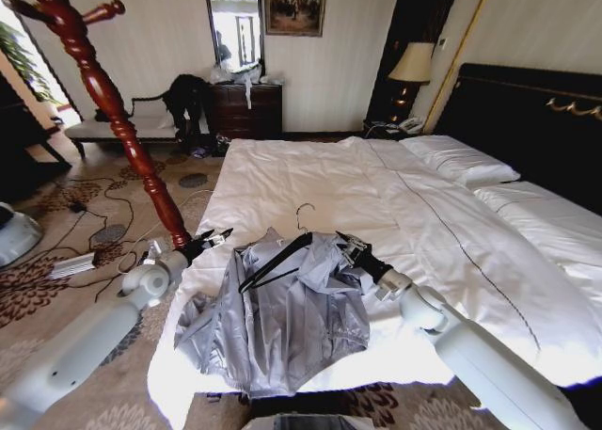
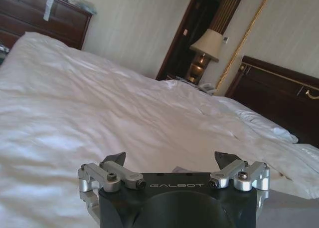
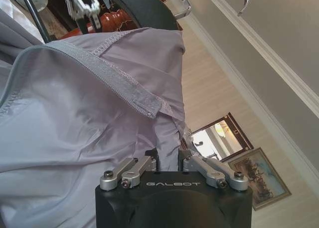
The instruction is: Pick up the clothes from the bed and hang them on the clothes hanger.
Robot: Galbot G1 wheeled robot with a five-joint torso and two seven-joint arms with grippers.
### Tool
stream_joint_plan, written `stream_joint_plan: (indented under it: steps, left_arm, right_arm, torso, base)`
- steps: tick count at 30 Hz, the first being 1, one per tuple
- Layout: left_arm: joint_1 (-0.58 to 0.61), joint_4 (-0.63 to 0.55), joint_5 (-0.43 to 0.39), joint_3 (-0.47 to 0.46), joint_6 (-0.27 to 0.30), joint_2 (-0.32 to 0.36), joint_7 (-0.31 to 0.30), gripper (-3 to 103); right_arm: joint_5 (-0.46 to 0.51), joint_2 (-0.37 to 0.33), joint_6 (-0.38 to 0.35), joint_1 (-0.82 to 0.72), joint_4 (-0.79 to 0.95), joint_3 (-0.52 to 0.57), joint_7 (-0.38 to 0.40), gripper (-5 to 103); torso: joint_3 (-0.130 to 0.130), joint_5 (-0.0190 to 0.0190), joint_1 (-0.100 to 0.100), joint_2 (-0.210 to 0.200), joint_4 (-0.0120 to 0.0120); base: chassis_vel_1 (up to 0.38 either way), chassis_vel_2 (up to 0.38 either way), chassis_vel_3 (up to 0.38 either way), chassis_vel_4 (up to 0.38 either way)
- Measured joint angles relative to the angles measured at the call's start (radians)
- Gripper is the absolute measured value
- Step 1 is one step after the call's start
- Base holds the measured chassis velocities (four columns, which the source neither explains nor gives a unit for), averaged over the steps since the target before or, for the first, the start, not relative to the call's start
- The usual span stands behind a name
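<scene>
Midway, I judge: right claw clamped on the jacket — hanger half inside; left claw apart, beside the jacket, on the bed edge.

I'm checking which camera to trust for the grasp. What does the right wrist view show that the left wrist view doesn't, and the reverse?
Right wrist view alone: the right gripper shut on a fold of the grey jacket, with the red wooden post behind.

Left wrist view alone: the left gripper open and holding nothing, above the bed's white duvet, with the dark headboard and a lamp.

Shared: each looks past its own gripper's fingers at pale walls.
</scene>
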Motion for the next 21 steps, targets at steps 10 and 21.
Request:
stream_joint_plan:
  steps: [10,21]
  left_arm:
    - [-0.253,0.380,0.049,0.282,-0.005,-0.217,0.115,96]
    - [-0.354,0.669,0.138,0.343,-0.040,-0.393,0.173,95]
  right_arm:
    - [0.010,-0.004,0.000,0.002,-0.001,0.007,0.010,19]
    - [0.059,0.010,-0.029,-0.003,0.007,-0.027,0.031,19]
  torso:
    - [0.000,-0.0004,0.000,0.000,0.0001]
    - [0.000,0.0001,0.000,0.000,0.0002]
  base:
    - [0.000,0.000,0.000,0.000]
    - [0.000,0.000,0.000,0.000]
